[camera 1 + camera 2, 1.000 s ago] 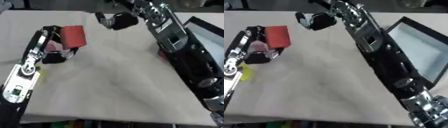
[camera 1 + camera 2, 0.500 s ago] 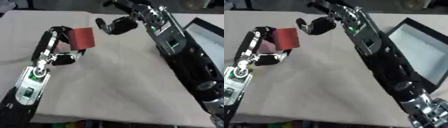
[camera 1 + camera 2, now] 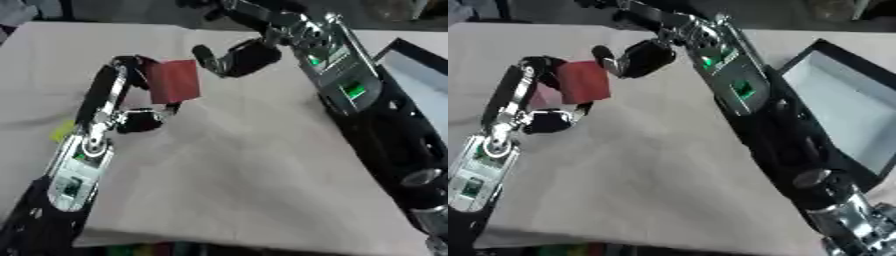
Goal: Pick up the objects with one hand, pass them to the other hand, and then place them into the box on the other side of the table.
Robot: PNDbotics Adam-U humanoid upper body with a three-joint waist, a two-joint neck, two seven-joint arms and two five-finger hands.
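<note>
Block [image 3: 173,81]: dark red, plain faces. Left hand [image 3: 131,75] beside the block: black with silver parts. Right hand [image 3: 234,56]: black. Right forearm shows green lit spots. Worktop [image 3: 262,190]: pale beige cloth. Box [image 3: 850,115] right of block: black rim, pale grey inside.

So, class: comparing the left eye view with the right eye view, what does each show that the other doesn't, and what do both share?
Only the left eye view shows a small yellow thing on the cloth beside the left arm.

Only the right eye view shows most of the box's pale inside; the left eye view catches just a part of it.

Both show the left hand holding up the red block, the right hand close beside it, and the cloth-covered table.
</note>
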